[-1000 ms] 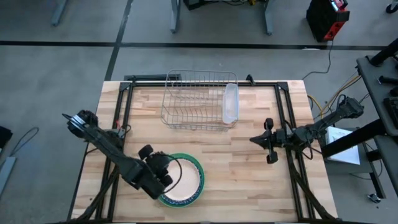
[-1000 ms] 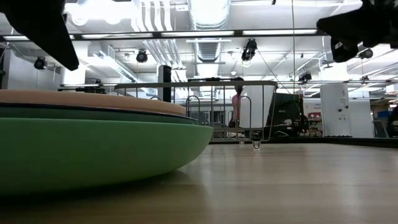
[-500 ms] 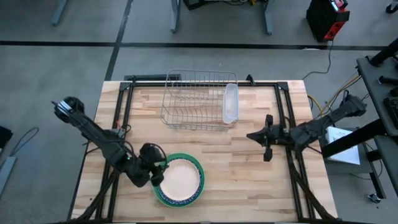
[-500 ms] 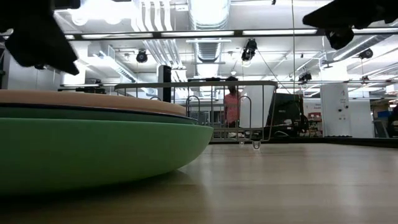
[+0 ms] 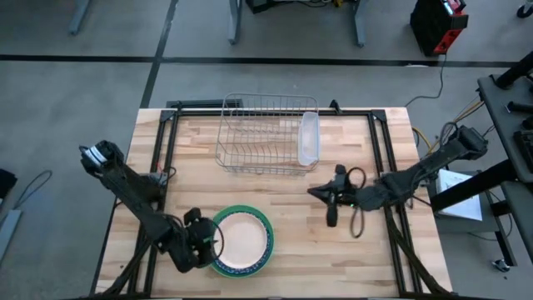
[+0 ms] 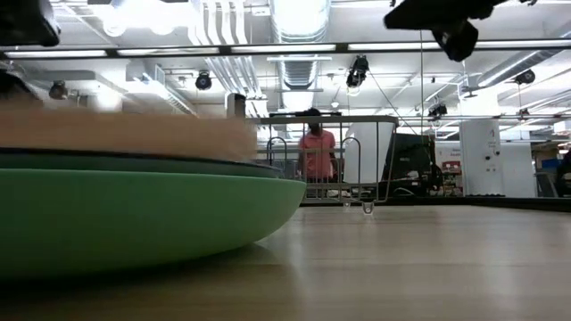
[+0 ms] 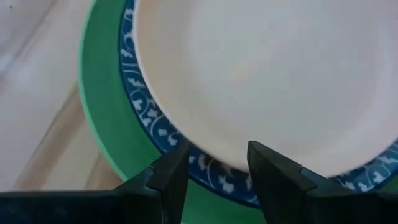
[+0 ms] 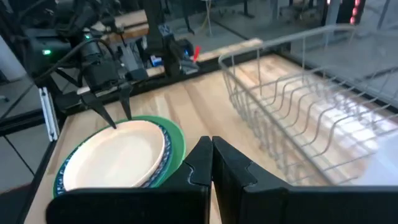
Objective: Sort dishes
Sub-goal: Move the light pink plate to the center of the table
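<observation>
The dishes (image 5: pixel 241 243) sit stacked near the desk's front edge. The left gripper (image 7: pixel 214 163), fingers parted, straddles the peach bowl (image 7: pixel 267 81) rim, about to grasp; next it must close and lift. The right gripper (image 8: pixel 210 158) hovers mid-desk, fingers together.

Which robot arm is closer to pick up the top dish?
Left. Its claw is open at the peach bowl's rim atop the stack. The right claw hangs shut, farther off.
</observation>
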